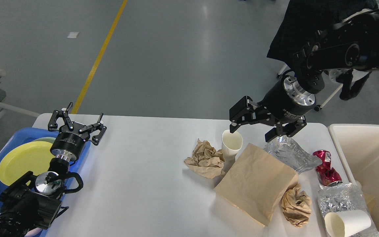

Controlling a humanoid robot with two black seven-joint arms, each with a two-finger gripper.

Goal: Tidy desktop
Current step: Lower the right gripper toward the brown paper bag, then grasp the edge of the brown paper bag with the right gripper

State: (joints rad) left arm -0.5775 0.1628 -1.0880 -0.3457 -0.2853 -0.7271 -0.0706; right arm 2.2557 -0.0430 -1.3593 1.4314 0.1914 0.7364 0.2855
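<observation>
White desktop [143,171] littered with paper, grey floor [176,49] beyond.

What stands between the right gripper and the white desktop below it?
The right gripper hangs open over trash on the desktop: an upright paper cup, a brown paper bag and crumpled clear plastic.

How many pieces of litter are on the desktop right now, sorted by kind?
Paper cups: 2, one upright, one lying on its side
Crumpled brown paper wads: 2
Flat brown paper bag: 1
Clear crinkled plastic wrappers: 2
Crushed red can: 1
Total: 8
</observation>
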